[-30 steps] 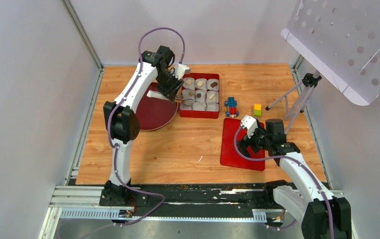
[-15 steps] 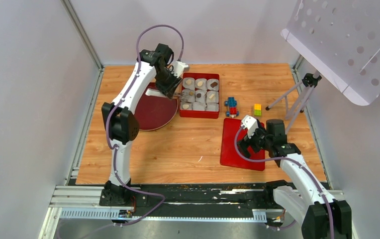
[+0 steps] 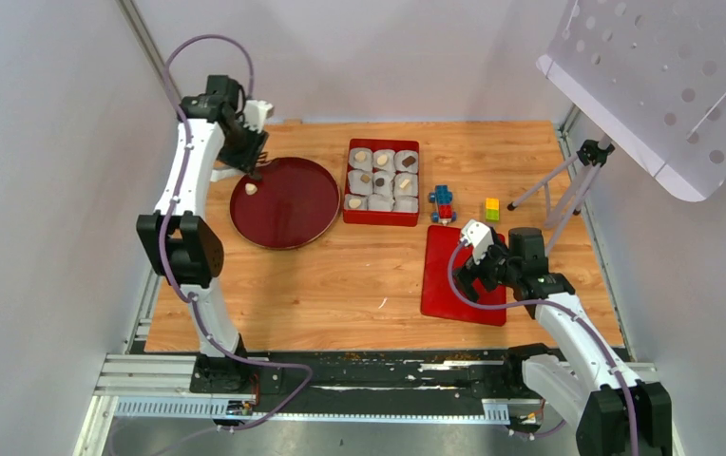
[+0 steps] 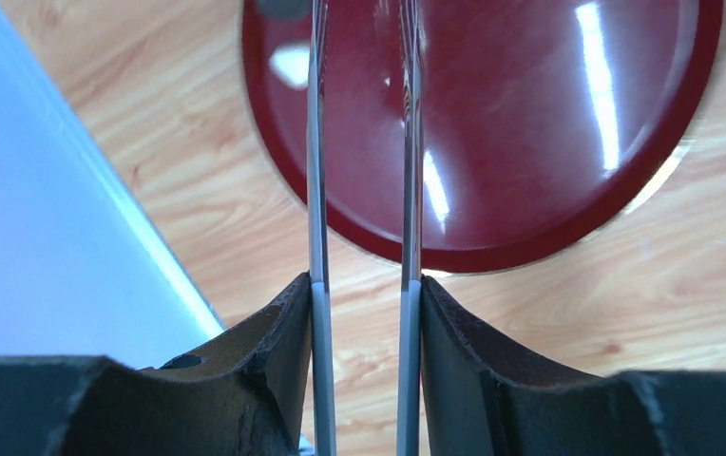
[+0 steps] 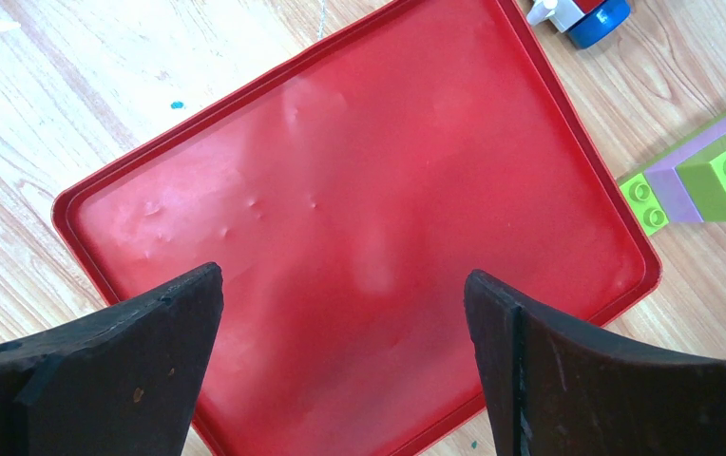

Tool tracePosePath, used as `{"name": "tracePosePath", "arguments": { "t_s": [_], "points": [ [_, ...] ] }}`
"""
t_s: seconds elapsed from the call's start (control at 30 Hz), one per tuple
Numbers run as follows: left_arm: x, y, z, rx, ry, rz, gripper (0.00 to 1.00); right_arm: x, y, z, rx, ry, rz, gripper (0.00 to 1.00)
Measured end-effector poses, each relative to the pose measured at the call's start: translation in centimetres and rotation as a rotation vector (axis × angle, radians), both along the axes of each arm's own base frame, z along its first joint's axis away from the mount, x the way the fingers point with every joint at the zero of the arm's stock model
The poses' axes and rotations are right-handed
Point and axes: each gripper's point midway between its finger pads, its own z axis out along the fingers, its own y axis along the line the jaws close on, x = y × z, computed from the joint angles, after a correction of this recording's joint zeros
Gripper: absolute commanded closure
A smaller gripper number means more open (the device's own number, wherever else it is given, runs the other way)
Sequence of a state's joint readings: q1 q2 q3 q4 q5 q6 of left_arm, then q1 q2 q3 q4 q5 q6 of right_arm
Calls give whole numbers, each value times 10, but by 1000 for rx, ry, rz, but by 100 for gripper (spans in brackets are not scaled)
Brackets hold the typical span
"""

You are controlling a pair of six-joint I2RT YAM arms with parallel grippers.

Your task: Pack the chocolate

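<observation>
Standing between white walls (image 3: 46, 190), the wooden table (image 3: 340, 275) underlies a narrowly parted left gripper (image 3: 256, 173) and wide-open right gripper (image 5: 342, 285).

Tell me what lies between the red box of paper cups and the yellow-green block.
A blue and red toy stands between the red box and the yellow-green block; the top view shows it.

Open tabletop (image 3: 369, 275) between round plate (image 3: 293, 204) and flat red tray (image 3: 440, 285), toy blocks (image 3: 443, 202) just beside red box (image 3: 378, 219)
</observation>
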State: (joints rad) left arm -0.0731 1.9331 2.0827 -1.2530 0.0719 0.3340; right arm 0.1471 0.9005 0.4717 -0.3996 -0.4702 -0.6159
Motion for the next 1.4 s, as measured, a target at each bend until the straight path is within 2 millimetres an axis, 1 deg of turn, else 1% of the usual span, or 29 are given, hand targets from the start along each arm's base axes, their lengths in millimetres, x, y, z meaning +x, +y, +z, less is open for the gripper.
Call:
{"name": "tracePosePath", "arguments": {
  "t_s": [0.07, 0.13, 0.2, 0.27, 0.37, 0.47, 0.63, 0.77, 0.97, 1.2, 1.4],
  "points": [
    [-1, 26, -11, 21, 23, 66, 51, 0, 0, 0, 0, 0, 0, 2],
    [-4, 46, -20, 40, 47, 118, 50, 0, 0, 0, 0, 2, 0, 2],
    [-5, 57, -24, 49, 57, 152, 48, 0, 0, -1, -1, 4, 0, 2],
    [-4, 64, -24, 63, 51, 171, 48, 0, 0, -2, -1, 7, 0, 2],
    [0, 67, -24, 73, 39, 182, 47, 0, 0, -2, -1, 9, 0, 2],
    [3, 67, -31, 72, 51, 185, 47, 0, 0, -2, -1, 10, 0, 2],
    [6, 67, -54, 76, 108, 190, 47, 0, 0, -3, -2, 13, 0, 2],
    [7, 68, -65, 80, 135, 193, 47, -1, 0, -4, -3, 18, -1, 2],
    [9, 68, -71, 79, 147, 196, 46, -2, 0, -7, -5, 34, -1, 2],
    [11, 69, -83, 81, 175, 199, 48, -2, -1, -8, -6, 38, -4, 2],
    [8, 71, -84, 87, 189, 203, 48, -2, -2, -8, -6, 38, -7, 2]
  ]
}}
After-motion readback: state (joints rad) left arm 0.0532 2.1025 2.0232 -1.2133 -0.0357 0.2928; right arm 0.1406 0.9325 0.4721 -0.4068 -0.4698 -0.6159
